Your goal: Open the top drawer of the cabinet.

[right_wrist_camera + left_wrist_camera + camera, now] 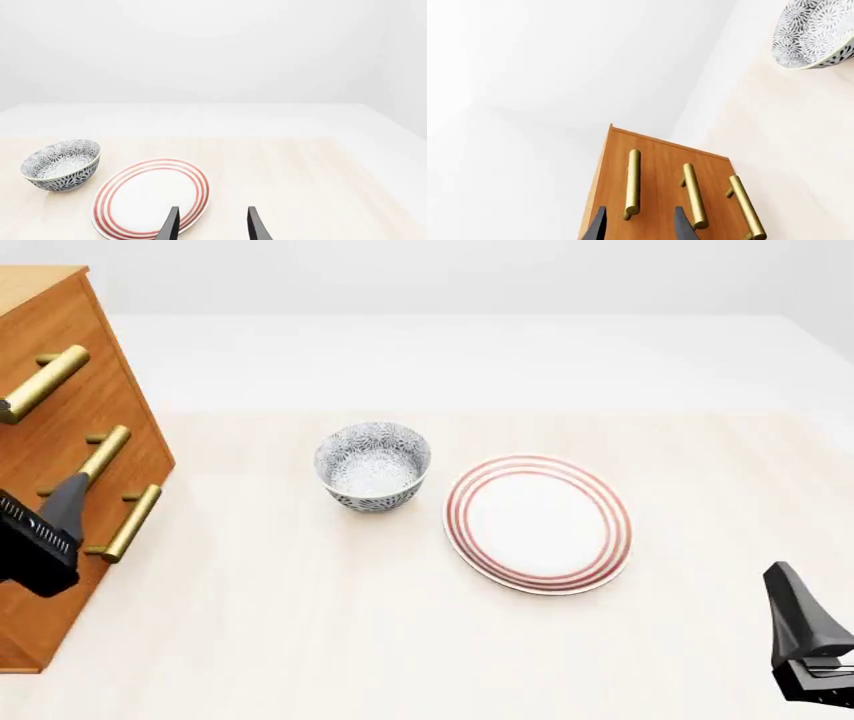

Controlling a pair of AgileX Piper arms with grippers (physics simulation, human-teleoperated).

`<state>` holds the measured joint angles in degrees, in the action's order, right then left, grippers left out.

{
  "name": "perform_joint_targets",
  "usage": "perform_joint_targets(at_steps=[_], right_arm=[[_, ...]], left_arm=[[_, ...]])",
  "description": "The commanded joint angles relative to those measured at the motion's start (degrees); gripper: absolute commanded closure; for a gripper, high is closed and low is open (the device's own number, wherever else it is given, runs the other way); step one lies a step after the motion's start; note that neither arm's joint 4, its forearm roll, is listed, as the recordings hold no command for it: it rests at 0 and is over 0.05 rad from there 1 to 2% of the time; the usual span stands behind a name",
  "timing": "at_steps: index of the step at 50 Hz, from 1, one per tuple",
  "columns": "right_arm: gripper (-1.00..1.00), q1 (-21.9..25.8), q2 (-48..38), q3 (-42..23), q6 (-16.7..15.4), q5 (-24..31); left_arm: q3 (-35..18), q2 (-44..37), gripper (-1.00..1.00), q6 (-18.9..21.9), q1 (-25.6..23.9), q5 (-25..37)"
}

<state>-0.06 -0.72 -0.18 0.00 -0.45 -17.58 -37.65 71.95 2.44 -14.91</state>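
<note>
The top drawer (54, 350) is the uppermost of three in the cabinet (74, 530), which stands at the far left of the counter (334, 640) in the front view, partly cut off by the picture's edge; its front sits flush with the two drawer fronts below, and its brass bar handle (43, 383) juts out toward the middle of the counter. In the left wrist view the three handles lie side by side on the orange-brown front, and the one at the cabinet's top edge (632, 184) lies in line with the gap between the two dark fingers. The left end effector (637, 227) is released, its fingers spread apart with nothing between them, close in front of the cabinet but not touching any handle. Out on the counter, well apart from the cabinet, a patterned bowl (372, 466) stands upright, and just beside it, to its right, lies a white plate with red rings (539, 523). The right end effector (210, 227) hovers near the counter's front right corner, also released and empty, its fingers pointing past the plate's right side.
</note>
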Motion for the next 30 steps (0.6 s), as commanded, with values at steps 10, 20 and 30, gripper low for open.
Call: perform_joint_targets(at_steps=[10,20,30], right_arm=[[-1.00,0.0,0.0,0.0,0.0,0.0],[-1.00,0.0,0.0,0.0,0.0,0.0],[-1.00,0.0,0.0,0.0,0.0,0.0]], left_arm=[[1.3,-11.6,-1.00,6.2,1.3,-13.8],[1.9,-16.4,-1.00,7.1,3.2,-19.6],[0.8,-19.1,-1.00,7.3,5.5,-21.9]])
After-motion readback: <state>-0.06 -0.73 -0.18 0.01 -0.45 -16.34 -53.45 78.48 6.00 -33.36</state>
